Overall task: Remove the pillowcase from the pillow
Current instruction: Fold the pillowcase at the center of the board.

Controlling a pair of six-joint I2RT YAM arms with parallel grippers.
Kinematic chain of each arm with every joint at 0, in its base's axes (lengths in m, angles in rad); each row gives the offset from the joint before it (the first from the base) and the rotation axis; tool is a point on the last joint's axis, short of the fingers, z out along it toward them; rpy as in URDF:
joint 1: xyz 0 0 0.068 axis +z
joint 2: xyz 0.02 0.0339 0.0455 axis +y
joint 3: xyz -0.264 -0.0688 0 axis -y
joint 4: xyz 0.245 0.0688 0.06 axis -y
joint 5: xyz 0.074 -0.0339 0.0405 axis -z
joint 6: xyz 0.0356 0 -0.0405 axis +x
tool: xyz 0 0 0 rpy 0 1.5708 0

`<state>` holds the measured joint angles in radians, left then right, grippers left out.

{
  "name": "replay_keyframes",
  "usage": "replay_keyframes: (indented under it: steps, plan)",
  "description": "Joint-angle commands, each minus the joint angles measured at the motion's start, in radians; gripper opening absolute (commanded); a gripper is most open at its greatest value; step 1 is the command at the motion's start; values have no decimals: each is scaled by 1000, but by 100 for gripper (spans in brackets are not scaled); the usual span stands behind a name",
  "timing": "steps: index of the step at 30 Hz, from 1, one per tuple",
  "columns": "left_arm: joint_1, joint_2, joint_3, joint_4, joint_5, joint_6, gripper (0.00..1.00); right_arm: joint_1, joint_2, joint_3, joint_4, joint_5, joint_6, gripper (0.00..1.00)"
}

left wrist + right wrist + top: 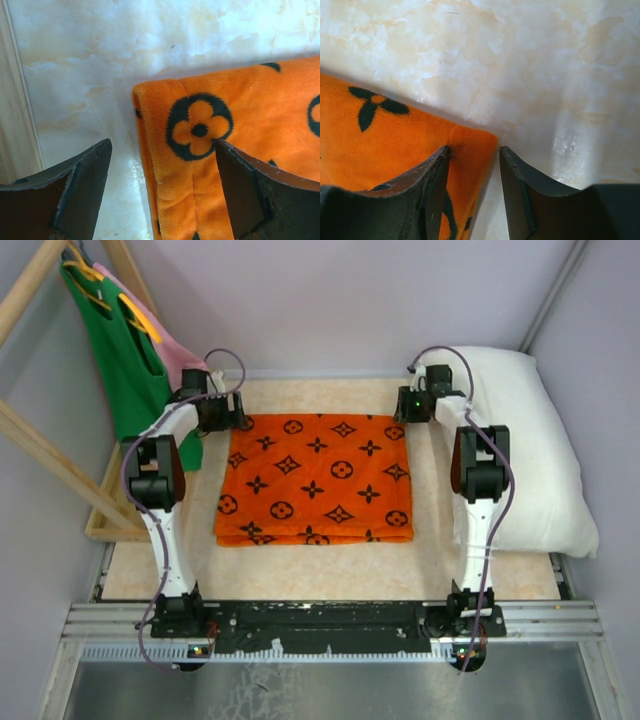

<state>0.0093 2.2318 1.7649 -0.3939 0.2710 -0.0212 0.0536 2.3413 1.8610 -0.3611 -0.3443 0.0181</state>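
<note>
Left gripper [164,150], wide open, straddles the pillowcase [315,480] at its 10 o'clock corner; right gripper [473,152] (narrower, not clamped) at 2 o'clock.

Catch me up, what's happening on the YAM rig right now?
The orange pillowcase lies folded flat in the middle of the table, already off the white pillow, which sits at the right. The left gripper stands wide open astride its far-left corner; the right gripper, jaws narrower, is at the far-right corner. Neither looks clamped yet.
</note>
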Motion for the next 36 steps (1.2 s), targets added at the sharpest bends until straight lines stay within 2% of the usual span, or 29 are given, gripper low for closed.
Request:
replay_keyframes:
  steps: [1,3,7,10,15,17,18,22,23,24,27,31,36]
  plan:
    - [16,33,-4,38,14,25,89,20,44,12,-105,-22,-9,43]
    - [23,44,-3,54,29,30,86,20,47,15,-107,-31,-5,40]
    - [34,77,14,61,64,33,69,24,51,13,-103,-46,1,34]
    - [35,93,14,73,89,44,66,28,56,15,-101,-55,7,30]
    - [36,114,10,103,143,49,62,34,66,24,-101,-83,19,15]
    - [36,115,5,133,153,38,58,33,68,28,-99,-94,25,2]
    - [36,116,7,140,160,34,55,32,69,30,-99,-104,25,0]
    - [35,121,28,154,202,44,35,19,45,16,-78,-139,44,0]
    - [36,119,30,159,209,51,29,10,36,11,-66,-156,59,0]
    - [36,114,30,166,210,56,18,0,27,8,-58,-170,71,0]
    - [38,81,15,215,218,58,0,-29,7,28,-52,-207,95,0]
    - [37,35,-27,345,245,-2,0,-40,24,153,-130,-196,81,0]
    - [37,9,4,472,269,-92,0,-42,85,404,-240,-162,65,0]
